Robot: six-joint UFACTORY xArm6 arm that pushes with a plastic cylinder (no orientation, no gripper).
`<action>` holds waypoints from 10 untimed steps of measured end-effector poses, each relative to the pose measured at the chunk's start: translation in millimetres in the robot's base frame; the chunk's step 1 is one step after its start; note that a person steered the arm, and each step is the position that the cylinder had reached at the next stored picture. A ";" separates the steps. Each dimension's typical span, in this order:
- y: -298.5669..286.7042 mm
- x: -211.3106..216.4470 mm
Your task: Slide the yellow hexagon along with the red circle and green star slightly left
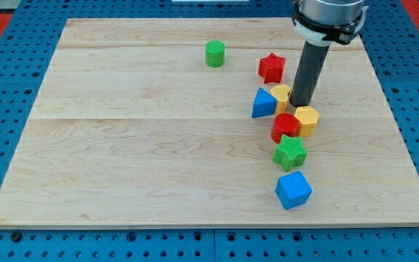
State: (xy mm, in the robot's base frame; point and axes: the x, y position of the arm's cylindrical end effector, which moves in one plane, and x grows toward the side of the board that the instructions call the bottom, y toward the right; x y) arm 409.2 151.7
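Eight blocks on the board (122,145); open wood lies to the view's left. My tip (297,106) (bare rod, holding nothing) stands just above the yellow hexagon (306,120), red circle (284,126) and green star (290,152).

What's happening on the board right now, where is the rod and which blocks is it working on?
My tip is down on the wooden board, in a tight cluster toward the view's right. It sits just above the yellow hexagon, with the red circle and green star packed below and left of it. A second yellow block and a blue triangle lie on the tip's left. A red star, green cylinder and blue cube stand apart.
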 end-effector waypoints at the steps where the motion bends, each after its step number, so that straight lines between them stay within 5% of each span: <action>1: 27.7 10.4; 3: 50.7 68.2; 6: 60.2 17.3; 10: 6.7 20.9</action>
State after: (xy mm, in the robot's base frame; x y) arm 430.2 158.5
